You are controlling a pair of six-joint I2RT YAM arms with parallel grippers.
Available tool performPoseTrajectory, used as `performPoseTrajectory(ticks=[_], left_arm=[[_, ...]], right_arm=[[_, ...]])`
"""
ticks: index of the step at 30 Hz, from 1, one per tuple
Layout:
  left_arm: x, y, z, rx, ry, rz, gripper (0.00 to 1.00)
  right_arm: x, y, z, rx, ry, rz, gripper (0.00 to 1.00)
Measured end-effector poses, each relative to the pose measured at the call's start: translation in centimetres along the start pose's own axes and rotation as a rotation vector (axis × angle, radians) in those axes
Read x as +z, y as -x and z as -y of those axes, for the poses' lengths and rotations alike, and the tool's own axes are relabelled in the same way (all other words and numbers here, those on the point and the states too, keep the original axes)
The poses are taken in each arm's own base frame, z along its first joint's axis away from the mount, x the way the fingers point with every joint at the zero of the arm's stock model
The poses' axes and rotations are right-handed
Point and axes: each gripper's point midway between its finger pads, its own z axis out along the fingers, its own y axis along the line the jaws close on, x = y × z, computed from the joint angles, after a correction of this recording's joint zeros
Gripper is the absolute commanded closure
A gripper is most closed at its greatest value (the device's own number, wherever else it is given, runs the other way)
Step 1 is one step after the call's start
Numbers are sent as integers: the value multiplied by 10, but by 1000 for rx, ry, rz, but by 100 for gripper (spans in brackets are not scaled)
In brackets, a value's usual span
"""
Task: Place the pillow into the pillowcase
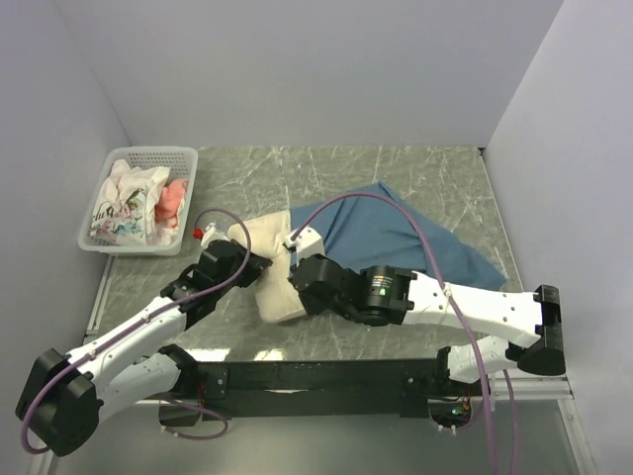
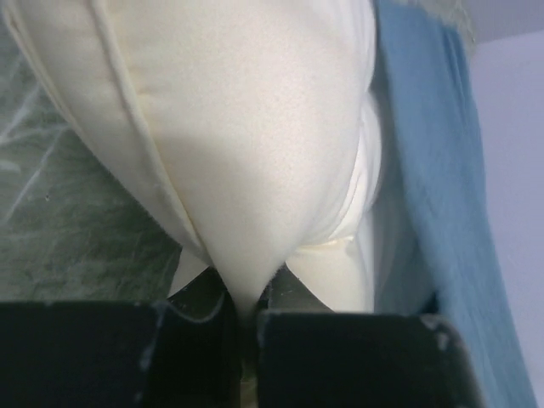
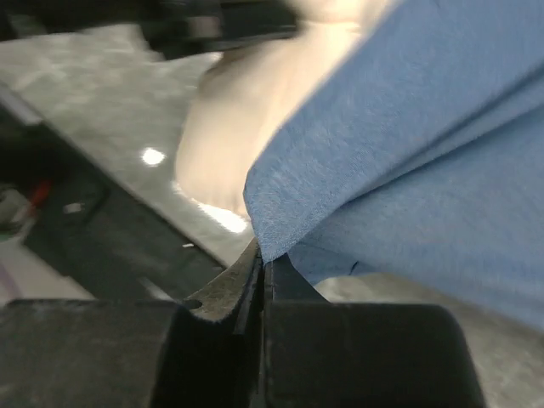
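The cream-white pillow (image 1: 279, 287) lies mid-table, its right side against the edge of the dusty-blue pillowcase (image 1: 396, 233), which spreads to the back right. My left gripper (image 1: 259, 265) is shut on a pinch of the pillow (image 2: 246, 127), with blue cloth (image 2: 442, 170) to its right. My right gripper (image 1: 297, 265) is shut on a corner of the pillowcase (image 3: 408, 144), right beside the pillow (image 3: 246, 110). The two grippers sit close together over the pillow's near half.
A white basket (image 1: 183, 183) with white printed cloth (image 1: 124, 208) and pink fabric (image 1: 173, 203) stands at the back left. A small red object (image 1: 198, 232) lies by the left wrist. Purple cables arc over both arms. Walls close the table on three sides.
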Motion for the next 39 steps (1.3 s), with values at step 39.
performPoseTrajectory(ticks=[39], left_arm=[[-12, 23, 10, 96, 114, 119, 99]], right_arm=[[-21, -19, 5, 112, 155, -7, 69]])
